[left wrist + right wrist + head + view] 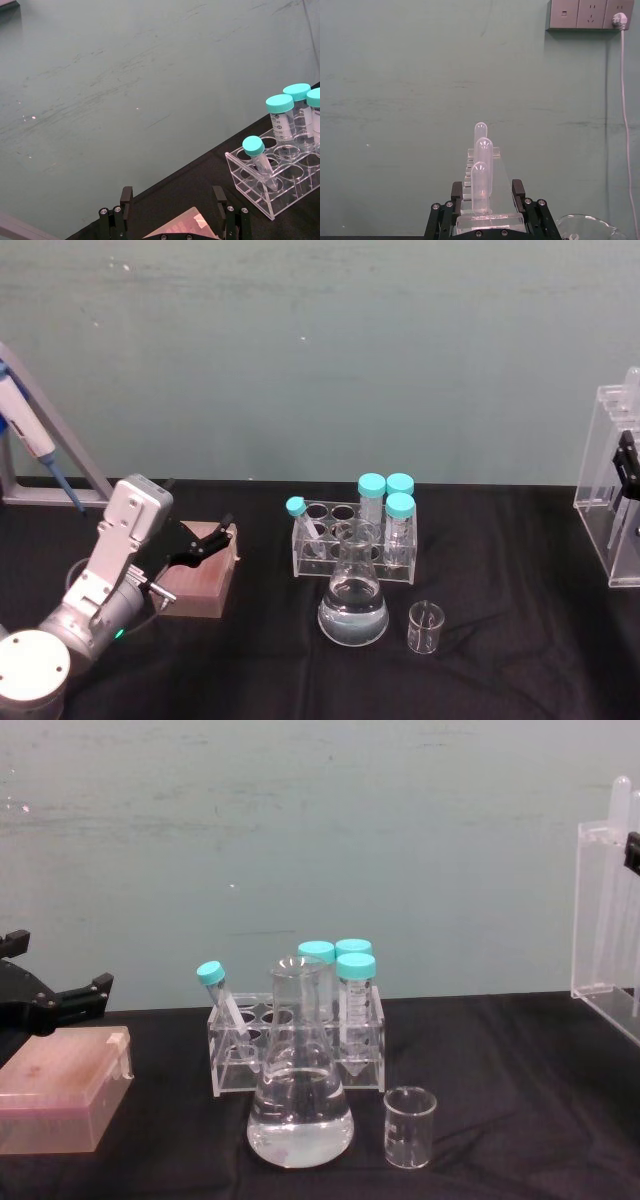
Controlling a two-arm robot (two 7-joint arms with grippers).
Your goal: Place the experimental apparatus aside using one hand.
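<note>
Three round-topped tubes [481, 187] stand upright in the tall, clear acrylic stand [603, 490], its long axis vertical. The right gripper [487, 192] clasps it well above the base, fingers pressed to both smooth sides, at the far right of the black table [500, 540]. Mid-table, well left of it, sit the glass conical flask [352, 605] and small beaker [425, 628]. At far left the left gripper [210, 538] hangs spread wide and empty over a pinkish box [200, 585]

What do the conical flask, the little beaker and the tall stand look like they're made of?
Conical flask: likely glass, clear and glossy, with bright glints. Small beaker: probably glass too, thin-walled. Tall stand, in the right gripper: apparently acrylic, flat clear sheets with frosty edges.
</note>
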